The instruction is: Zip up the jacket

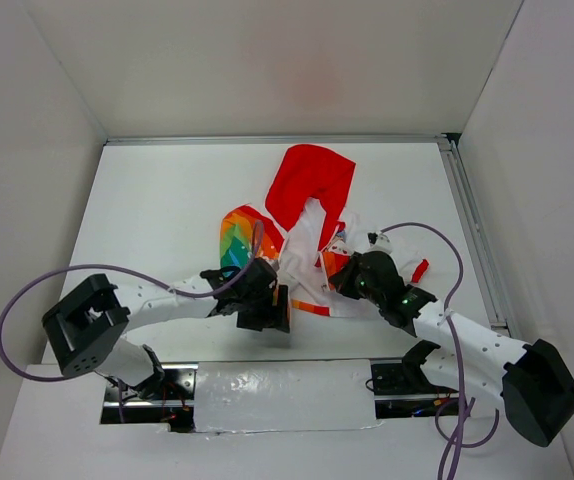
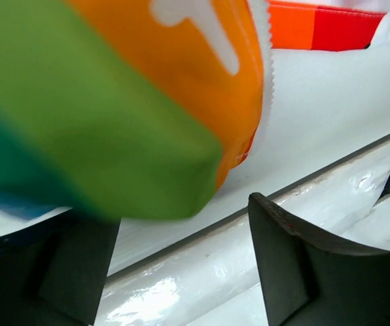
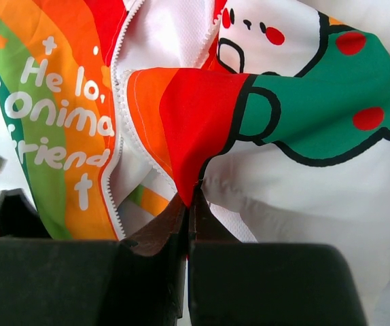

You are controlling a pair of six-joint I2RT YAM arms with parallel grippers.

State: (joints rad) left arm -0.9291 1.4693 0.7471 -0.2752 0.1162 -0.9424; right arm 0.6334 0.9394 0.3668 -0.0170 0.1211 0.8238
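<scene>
The jacket (image 1: 302,225) lies open and crumpled mid-table, red hood (image 1: 312,185) at the far side, rainbow front panel (image 1: 239,240) on the left. My left gripper (image 1: 267,303) sits at the jacket's near left edge; in the left wrist view it (image 2: 181,210) is open, with the green and orange panel (image 2: 113,109) hanging just above the jaws and nothing between them. My right gripper (image 1: 342,275) is shut on the jacket's red-orange hem corner (image 3: 195,136), as the right wrist view (image 3: 191,200) shows. White zipper teeth (image 3: 117,136) run along the rainbow panel's edge.
A glossy taped strip (image 1: 277,395) covers the table's near edge, right under the left gripper (image 2: 249,258). A red cuff (image 1: 419,270) pokes out beside the right arm. White walls enclose the table, with a metal rail (image 1: 472,230) on the right. Purple cables loop near both arms.
</scene>
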